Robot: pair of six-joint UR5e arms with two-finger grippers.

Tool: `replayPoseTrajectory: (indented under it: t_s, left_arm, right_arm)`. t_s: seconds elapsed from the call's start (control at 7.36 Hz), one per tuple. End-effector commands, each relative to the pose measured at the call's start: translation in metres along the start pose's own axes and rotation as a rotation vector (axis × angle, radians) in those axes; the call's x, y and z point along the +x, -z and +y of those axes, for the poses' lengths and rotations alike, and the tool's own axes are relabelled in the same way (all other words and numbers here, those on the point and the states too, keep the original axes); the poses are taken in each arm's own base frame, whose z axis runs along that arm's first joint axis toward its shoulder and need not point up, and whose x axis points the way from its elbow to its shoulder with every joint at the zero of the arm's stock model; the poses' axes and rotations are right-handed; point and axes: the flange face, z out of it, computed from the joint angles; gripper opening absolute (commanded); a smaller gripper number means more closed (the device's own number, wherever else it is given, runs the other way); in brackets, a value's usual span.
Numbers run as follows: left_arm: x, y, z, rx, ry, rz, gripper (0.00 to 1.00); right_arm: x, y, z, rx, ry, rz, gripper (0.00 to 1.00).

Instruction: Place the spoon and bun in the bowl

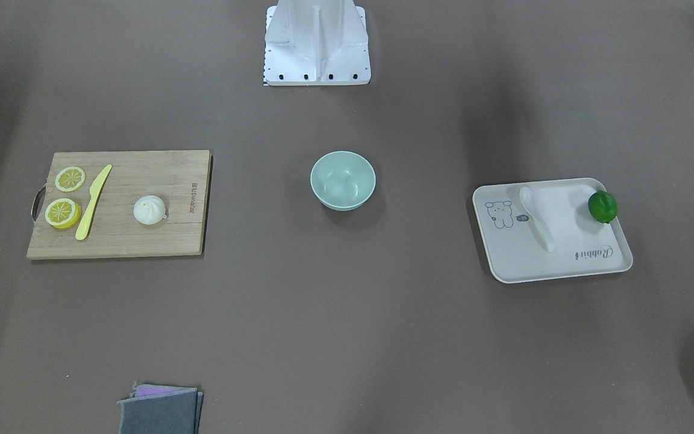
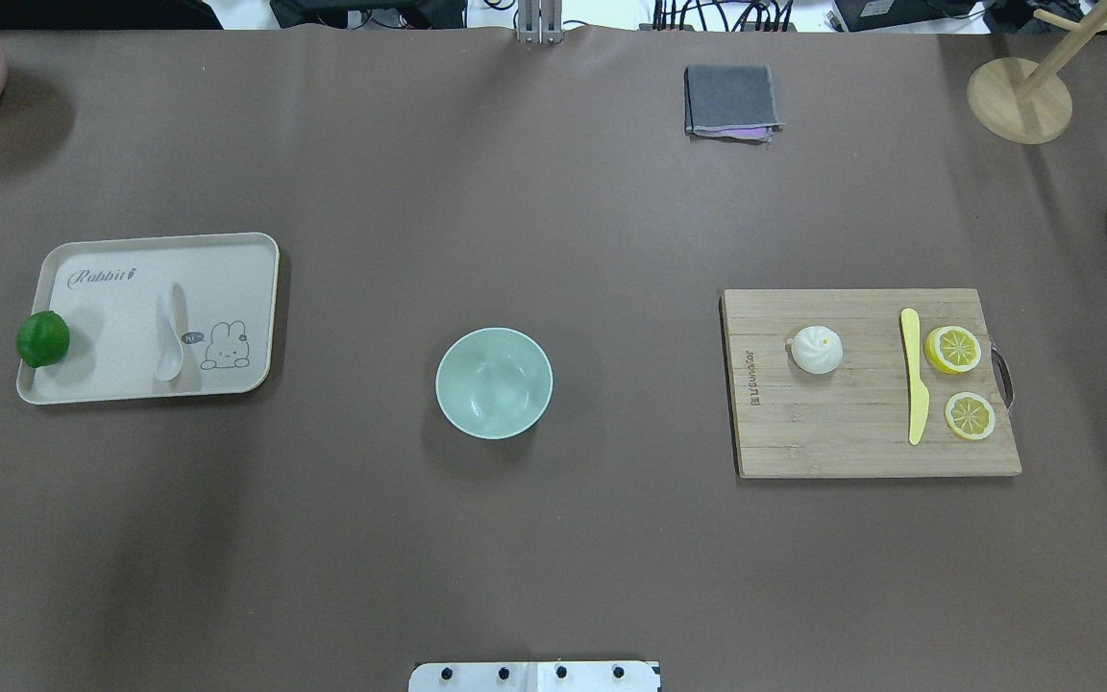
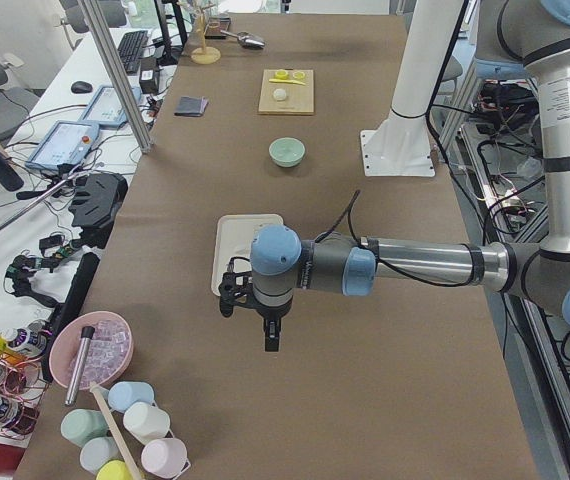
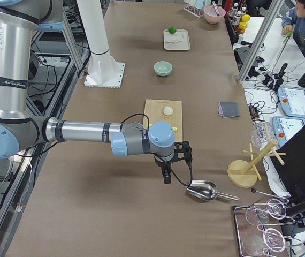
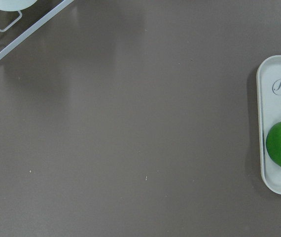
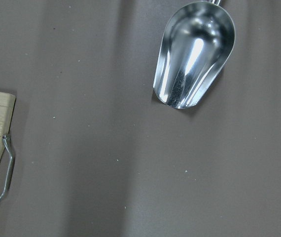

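I see the bowl (image 2: 494, 383) standing upright in the middle of the table (image 2: 553, 557), with nothing in it. There is bare tabletop on every side of it.

In the overhead view the tray (image 2: 102, 288) lies well to the left of the bowl. The spoon (image 2: 170, 333) lies flat in it, near the rabbit drawing, with its scoop toward the robot's side. A lime (image 2: 42, 338) sits against the tray's far-left rim, apart from the spoon.

Well to the right of the bowl is a cutting board (image 2: 832, 432). The bun (image 2: 816, 349) sits on it near the end closest to the bowl. A yellow knife (image 2: 914, 389) lies to the right of the bun, and two lemon slices (image 2: 952, 349) lie just beyond the knife, by the board's metal handle.

A folded grey cloth (image 2: 729, 100) lies by the far edge of the table. A metal scoop (image 6: 194, 54) lies past the board at the right end.

The left gripper (image 3: 270, 335) hangs above bare table beyond the tray's outer end; its wrist camera catches only the end of the tray with the lime. The right gripper (image 4: 166, 174) hangs above the open strip between the board's handle and the scoop. Each shows only from the side, so I cannot tell whether its fingers are spread or pressed together. Nothing lies between tray and bowl, or between board and bowl.
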Motion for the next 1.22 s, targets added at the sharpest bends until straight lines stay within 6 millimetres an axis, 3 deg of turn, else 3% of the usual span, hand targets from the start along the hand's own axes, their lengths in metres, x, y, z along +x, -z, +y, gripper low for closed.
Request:
replayPoseTrajectory:
  t_s: [0.0,0.41,1.09]
  left_arm:
    - [0.007,0.006,-0.004,0.013,-0.013,0.001,0.98]
    - [0.021,0.017,-0.016,0.042,-0.042,0.007,0.98]
    - [0.028,0.023,-0.017,0.056,-0.054,0.004,0.98]
  right_arm:
    - [0.0,-0.001,0.001,-0.003,-0.002,-0.004,1.0]
    - [0.002,-0.003,0.004,-0.004,0.007,-0.004,1.0]
    - [0.003,-0.007,0.003,-0.009,0.019,-0.004,1.0]
